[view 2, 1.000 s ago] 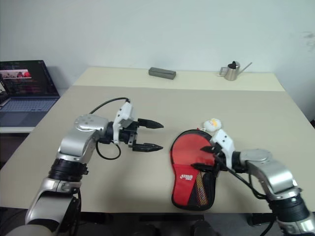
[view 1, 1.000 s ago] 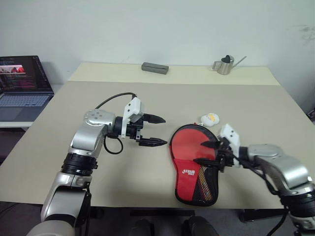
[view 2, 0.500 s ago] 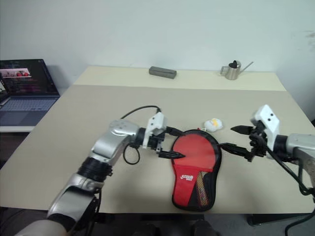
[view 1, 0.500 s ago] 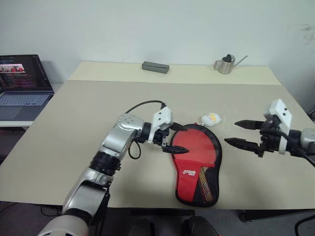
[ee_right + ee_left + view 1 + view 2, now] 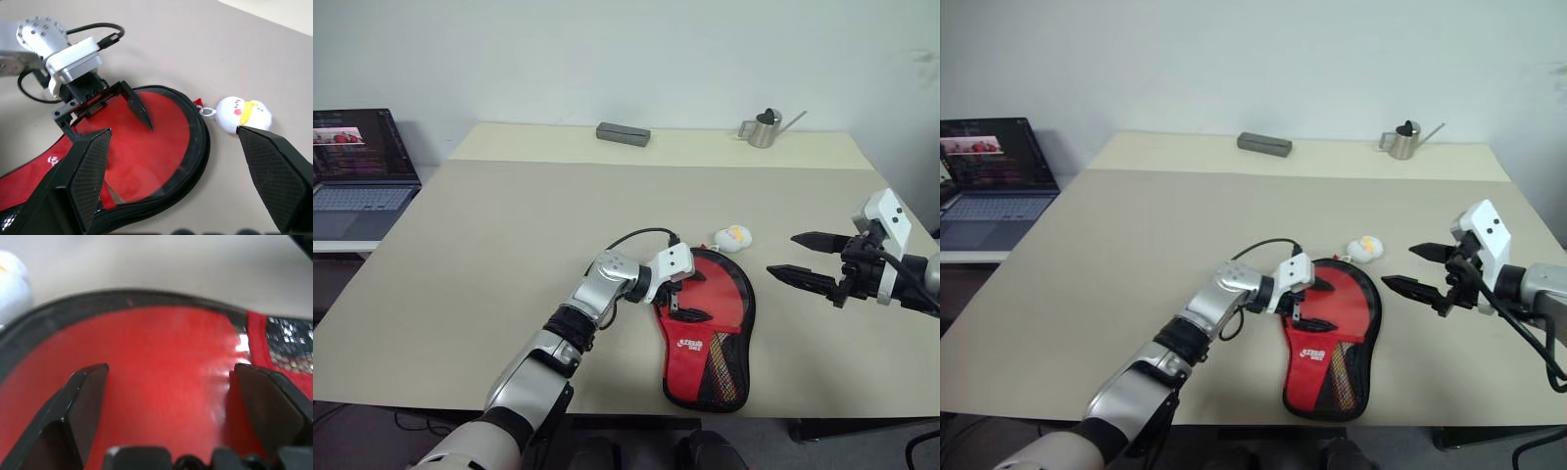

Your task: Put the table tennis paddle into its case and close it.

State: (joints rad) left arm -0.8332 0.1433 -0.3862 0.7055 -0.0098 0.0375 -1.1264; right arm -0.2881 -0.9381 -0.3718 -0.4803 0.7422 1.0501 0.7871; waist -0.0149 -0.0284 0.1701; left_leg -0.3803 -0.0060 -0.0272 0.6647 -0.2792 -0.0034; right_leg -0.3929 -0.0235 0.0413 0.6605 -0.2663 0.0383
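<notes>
The black case (image 5: 744, 323) lies unzipped on the table's near right part. The table tennis paddle (image 5: 715, 294) rests in it with its round red face up. Its striped handle (image 5: 716, 370) shows through the black mesh, below the red strip with the white logo. My left gripper (image 5: 691, 297) is open and low over the left part of that face, which lies between the two fingers (image 5: 83, 396). My right gripper (image 5: 783, 255) hangs open in the air to the right of the case, holding nothing. A white-yellow charm (image 5: 243, 112) lies by the case's far rim.
A laptop (image 5: 357, 162) stands on a side table at the far left. A grey block (image 5: 623, 134) and a small metal watering can (image 5: 764, 128) sit on the back table. The table's near edge (image 5: 607, 406) runs just below the case.
My left gripper swung right and down from the bare table onto the paddle's face. My right gripper lifted off the case and drew away to the right, then kept still.
</notes>
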